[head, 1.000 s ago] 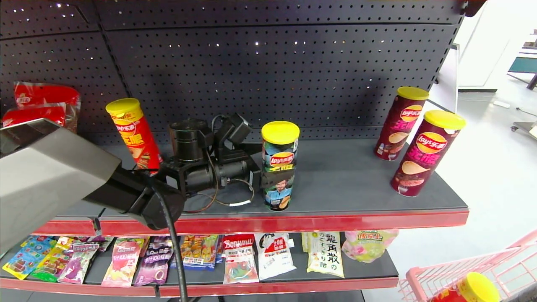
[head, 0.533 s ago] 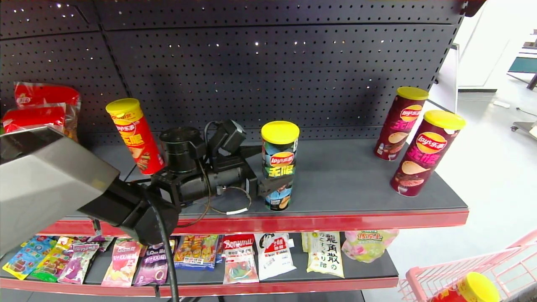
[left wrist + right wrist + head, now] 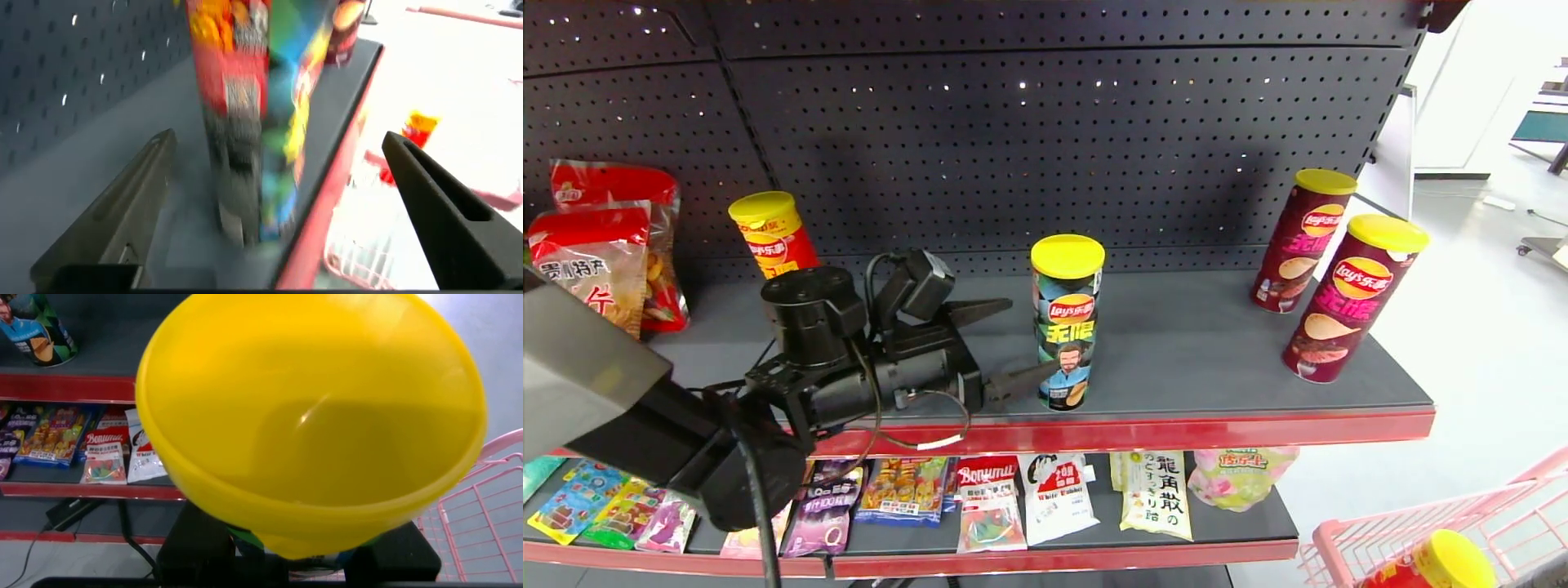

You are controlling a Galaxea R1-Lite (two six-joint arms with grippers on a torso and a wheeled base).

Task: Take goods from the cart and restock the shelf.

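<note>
Left gripper (image 3: 1027, 339) had let go within the last second and drawn back along the dark grey shelf with a red front lip (image 3: 1192, 351), its jaws spread wide. It left the multicoloured cylindrical crisp can with a yellow lid (image 3: 1067, 327) upright near that lip. I judged this placement finished. Its label carried a logo and lettering, which I left unread.

Bare shelf (image 3: 1176, 351) lies open between the blue-green chip can (image 3: 1067, 318) and the rear maroon can (image 3: 1303, 241) and front maroon can (image 3: 1347, 298). Left of it, the spread left claw (image 3: 1033, 336) and its arm crowd the shelf front. The red chip can (image 3: 770, 233) and red snack bags (image 3: 596, 253) block the back.
</note>
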